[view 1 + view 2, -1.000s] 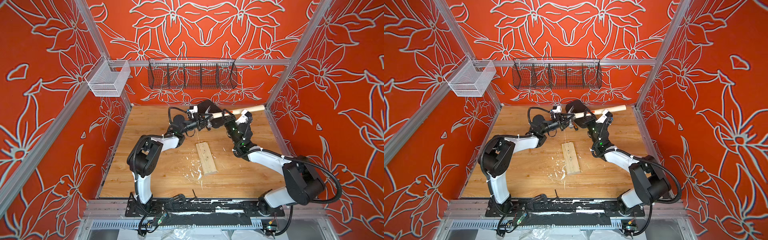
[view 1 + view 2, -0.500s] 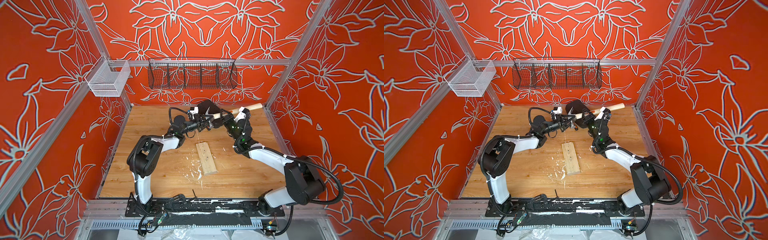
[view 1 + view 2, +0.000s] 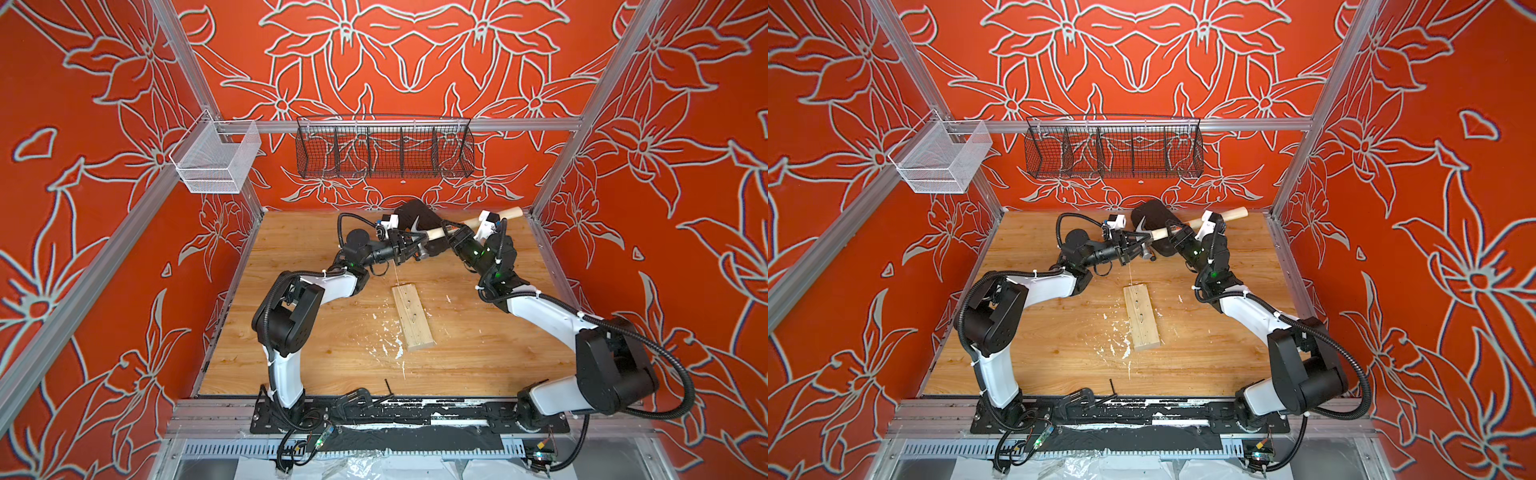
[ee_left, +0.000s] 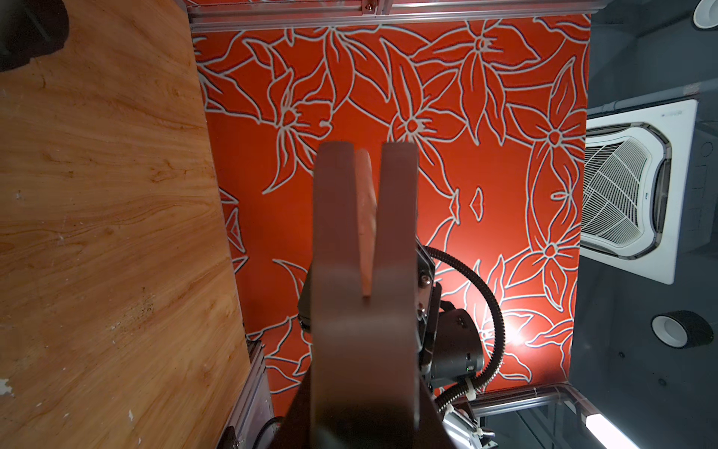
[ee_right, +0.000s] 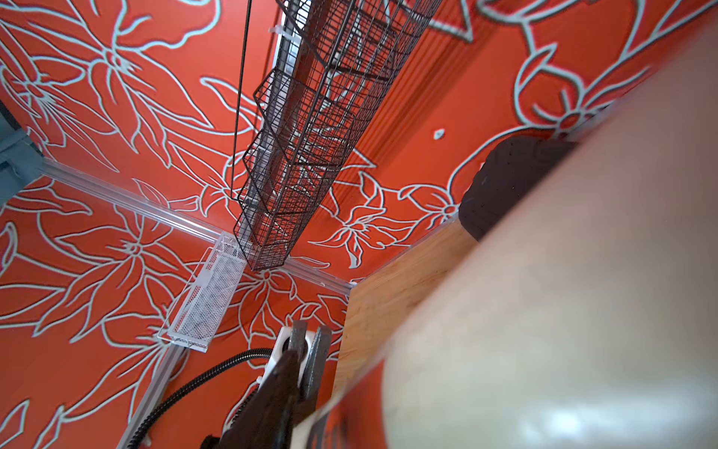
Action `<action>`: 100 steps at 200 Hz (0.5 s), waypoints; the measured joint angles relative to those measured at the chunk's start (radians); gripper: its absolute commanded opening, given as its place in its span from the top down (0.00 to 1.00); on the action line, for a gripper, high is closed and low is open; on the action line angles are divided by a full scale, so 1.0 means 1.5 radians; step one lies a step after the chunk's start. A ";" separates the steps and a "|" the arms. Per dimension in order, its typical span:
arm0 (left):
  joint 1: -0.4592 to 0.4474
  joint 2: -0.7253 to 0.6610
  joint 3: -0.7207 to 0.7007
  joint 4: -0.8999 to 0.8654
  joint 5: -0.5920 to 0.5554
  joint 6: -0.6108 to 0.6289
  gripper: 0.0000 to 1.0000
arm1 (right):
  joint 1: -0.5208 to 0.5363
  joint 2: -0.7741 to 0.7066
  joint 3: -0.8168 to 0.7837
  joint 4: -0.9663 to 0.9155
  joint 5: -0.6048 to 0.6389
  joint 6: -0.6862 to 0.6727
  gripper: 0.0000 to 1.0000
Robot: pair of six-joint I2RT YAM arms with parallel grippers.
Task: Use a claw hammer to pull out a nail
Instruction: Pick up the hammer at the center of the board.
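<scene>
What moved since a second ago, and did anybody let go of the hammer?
The right wrist turned a little in place, and the claw hammer shifted slightly, its handle end sliding toward the left arm. I can't tell whether the right pincer has let go of the handle. The left pincer stayed clamped near the head, and the wooden block didn't move.

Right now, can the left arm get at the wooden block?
Probably yes: the block lies uncovered near the left gripper, though that gripper holds the claw hammer.
</scene>
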 measured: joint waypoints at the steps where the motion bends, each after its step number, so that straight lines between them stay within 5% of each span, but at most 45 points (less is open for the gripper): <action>1: 0.000 0.000 0.000 0.000 0.001 0.000 1.00 | -0.001 0.001 0.001 0.001 -0.002 0.001 0.55; 33: 0.001 0.000 0.001 -0.005 0.007 0.000 1.00 | -0.010 0.019 0.004 0.019 -0.040 0.018 0.67; 70: -0.001 -0.002 0.001 -0.003 0.022 0.002 1.00 | -0.014 0.028 0.020 0.040 -0.065 0.044 0.98; 100: -0.001 -0.002 0.001 0.000 0.028 0.002 1.00 | -0.014 0.030 0.022 0.040 -0.069 0.051 1.00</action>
